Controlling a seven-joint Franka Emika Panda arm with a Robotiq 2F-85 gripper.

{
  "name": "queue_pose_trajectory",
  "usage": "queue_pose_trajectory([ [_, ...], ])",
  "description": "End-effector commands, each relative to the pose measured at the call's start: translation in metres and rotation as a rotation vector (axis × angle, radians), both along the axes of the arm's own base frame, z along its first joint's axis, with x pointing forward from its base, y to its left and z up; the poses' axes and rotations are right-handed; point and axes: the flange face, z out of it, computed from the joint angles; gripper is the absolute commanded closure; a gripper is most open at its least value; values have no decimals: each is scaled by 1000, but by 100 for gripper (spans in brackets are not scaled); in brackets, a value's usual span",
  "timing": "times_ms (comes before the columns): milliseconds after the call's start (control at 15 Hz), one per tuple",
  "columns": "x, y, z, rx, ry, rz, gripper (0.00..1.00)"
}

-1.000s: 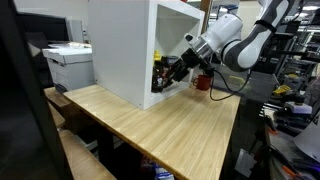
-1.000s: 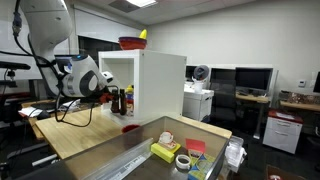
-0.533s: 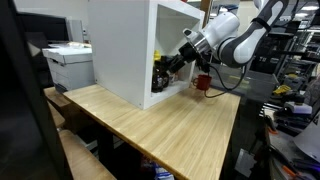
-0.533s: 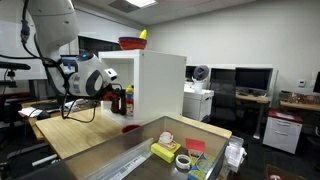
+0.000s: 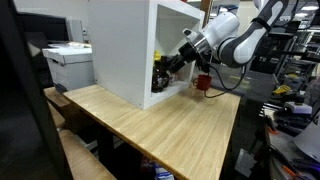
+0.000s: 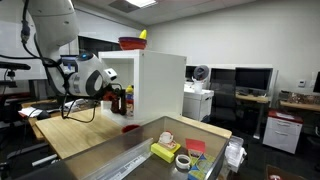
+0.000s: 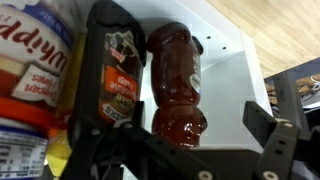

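- Since a second ago, the arm (image 5: 235, 42) has gone up a little and pushed the gripper (image 5: 165, 66) closer to the open side of the white box (image 5: 120, 45). In the last half second nothing has moved.
- The gripper is wide open and holds nothing.
- In the wrist view its two fingers (image 7: 272, 140) stand far apart at the bottom of the picture.
- The red bottle (image 7: 175, 85) stands upright inside the box, close to the open front edge. In the wrist view it shows between the two fingers, straight ahead of the gripper.
- I cannot tell if the fingers already reach around the red bottle or stop just short of it.
- The dark bottle (image 7: 115, 70) stands just beside the red bottle. I cannot tell if the two touch.
- A white jar (image 7: 30, 55) with a red band stands on the other side of the dark bottle.
- The box stands on a wood table (image 5: 160, 125).
- A red cup (image 5: 201, 84) sits near the corner of the box, below the arm.
- In an exterior view a red bowl (image 6: 131, 43) sits on top of the box.
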Motion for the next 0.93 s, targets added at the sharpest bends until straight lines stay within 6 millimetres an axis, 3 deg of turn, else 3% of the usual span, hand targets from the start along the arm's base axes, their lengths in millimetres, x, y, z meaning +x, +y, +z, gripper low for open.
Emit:
queue_pose_trajectory([
  [0,1,3,-2,41,6,6,0],
  [867,5,10,-7,88,18,6,0],
])
